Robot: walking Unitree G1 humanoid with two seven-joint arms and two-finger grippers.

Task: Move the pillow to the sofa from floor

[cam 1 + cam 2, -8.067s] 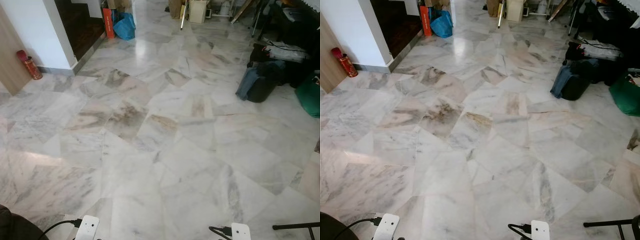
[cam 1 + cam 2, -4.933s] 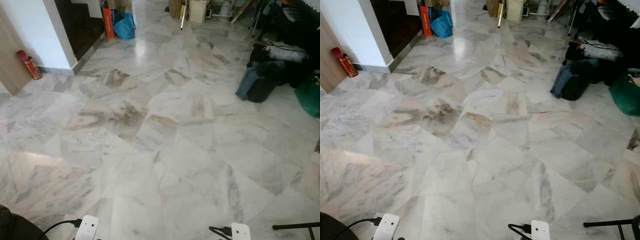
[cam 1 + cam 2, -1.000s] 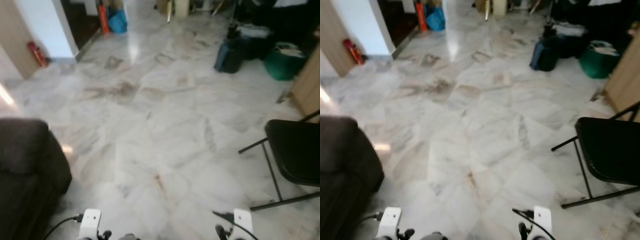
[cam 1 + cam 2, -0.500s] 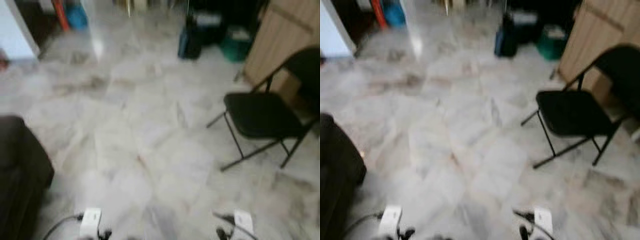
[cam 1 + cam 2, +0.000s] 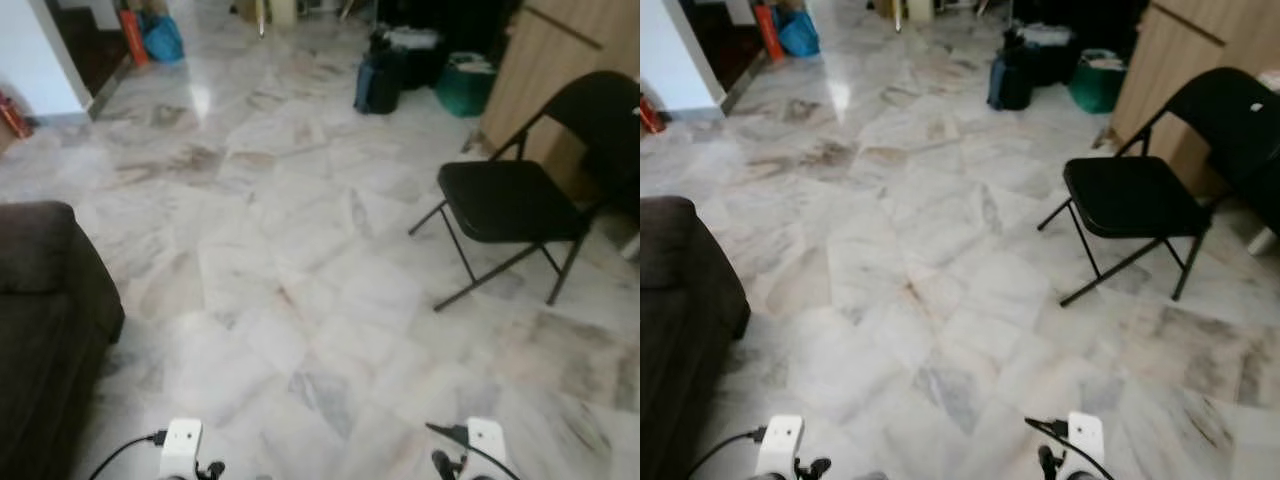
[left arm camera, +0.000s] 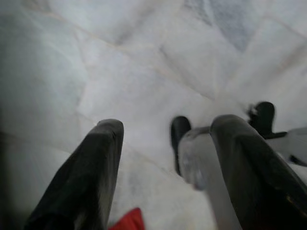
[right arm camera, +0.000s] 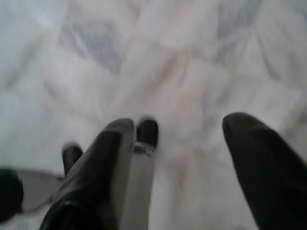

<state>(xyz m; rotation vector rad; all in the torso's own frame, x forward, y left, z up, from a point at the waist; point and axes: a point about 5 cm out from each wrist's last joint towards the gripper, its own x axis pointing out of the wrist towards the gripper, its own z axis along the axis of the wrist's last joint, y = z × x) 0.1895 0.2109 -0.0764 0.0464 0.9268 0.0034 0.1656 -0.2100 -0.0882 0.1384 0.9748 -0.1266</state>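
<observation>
Marble floor [image 5: 300, 260], pale with grey and tan veining, spreads across the left eye view. Using the dark sofa [image 5: 45, 320] as the landmark: its arm and seat sit at the near left edge, and a black folding chair [image 5: 520, 195] stands well apart from it across the open floor, in front of a light wooden cabinet [image 5: 560, 70]. Far beyond the sofa, a dark blue bag [image 5: 378, 85] and a green bag [image 5: 462, 88] lie side by side, with a blue plastic bag [image 5: 163, 42] and an orange object farther away by a white wall corner. I can find the pillow on the floor only as a red patch at the bottom of the left wrist view.

Right eye view: same layout; the chair [image 5: 1140, 190] is opposite the sofa [image 5: 680, 300], and a red fire extinguisher [image 5: 650, 112] stands far behind the sofa by the wall.

Left wrist view: the left gripper [image 6: 165, 139] hangs over the marble, fingers spread wide, holding nothing.

Right wrist view: the right gripper [image 7: 180, 139] is likewise spread wide and empty above blurred marble.
</observation>
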